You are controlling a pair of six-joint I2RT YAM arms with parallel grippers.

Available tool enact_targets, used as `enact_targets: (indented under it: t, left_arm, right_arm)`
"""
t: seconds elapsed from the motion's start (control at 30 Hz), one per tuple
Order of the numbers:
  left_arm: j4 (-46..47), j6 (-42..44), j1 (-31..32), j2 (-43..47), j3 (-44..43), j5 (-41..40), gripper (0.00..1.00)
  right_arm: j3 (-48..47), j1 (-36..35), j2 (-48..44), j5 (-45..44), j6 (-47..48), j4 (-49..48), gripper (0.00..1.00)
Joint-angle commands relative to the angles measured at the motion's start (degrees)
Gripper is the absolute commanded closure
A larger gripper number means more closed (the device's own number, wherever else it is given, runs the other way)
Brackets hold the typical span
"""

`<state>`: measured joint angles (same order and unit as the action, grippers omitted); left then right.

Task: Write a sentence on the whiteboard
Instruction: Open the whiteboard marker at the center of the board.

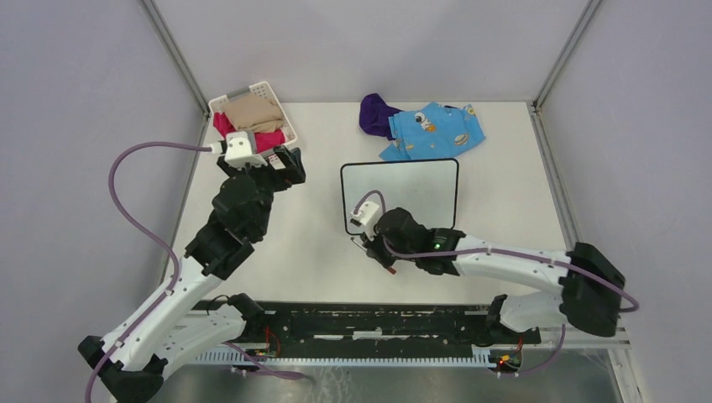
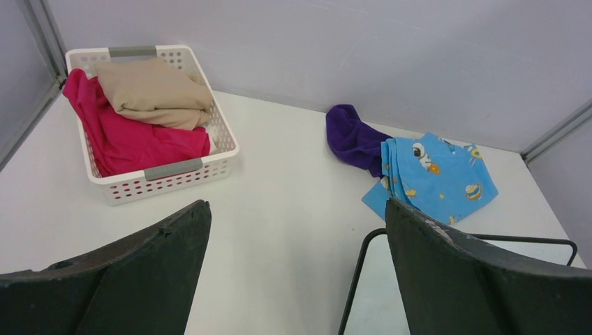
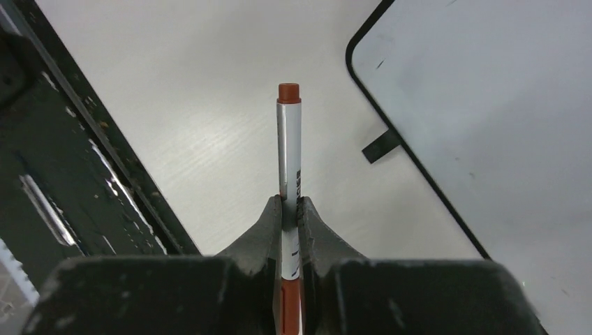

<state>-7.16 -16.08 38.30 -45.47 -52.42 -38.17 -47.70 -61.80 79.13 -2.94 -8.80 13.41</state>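
Observation:
The whiteboard (image 1: 411,189) lies flat mid-table, white with a thin black frame, and its face is blank; the sentence is not in view. My right gripper (image 1: 379,252) hovers just off the board's near left corner, shut on a white marker (image 3: 289,146) with a reddish-brown end that points away from the wrist over bare table. The right wrist view shows the board (image 3: 489,105) to the marker's right, with one small black foot sticking out. Near the basket, my left gripper (image 1: 290,164) is wide open and holds nothing, and the board's corner (image 2: 380,293) shows between its fingers.
At the back left stands a white slatted basket (image 1: 267,86) holding tan and pink clothes. A blue patterned cloth (image 1: 437,130) and a purple cloth (image 1: 378,113) lie behind the board. A black rail (image 1: 378,323) runs along the near edge.

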Motion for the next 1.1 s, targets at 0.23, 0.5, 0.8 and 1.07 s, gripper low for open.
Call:
enact_targets:
  t: [0.23, 0.5, 0.8, 1.07]
  left_arm:
    - [7.81, 1.37, -0.25, -0.30, 1.57, 12.38, 0.00]
    - [13.06, 1.75, -0.16, -4.97, 2.09, 41.49, 0.01]
    - [19.76, -0.08, -0.16, -9.01, 3.29, 67.40, 0.01]
    - [21.66, -1.23, 0.73, -11.97, 2.97, 75.82, 0.03]
  right_arm:
    - [13.99, 0.03, -32.52, -19.12, -2.40, -25.19, 1.00]
    - [17.50, 0.09, -44.81, -25.40, -1.05, -32.62, 1.00]
    - [24.58, 0.03, -52.68, -22.96, -2.19, -46.73, 1.00]
    - [24.95, 0.03, -51.14, -16.76, -6.38, -55.03, 1.00]
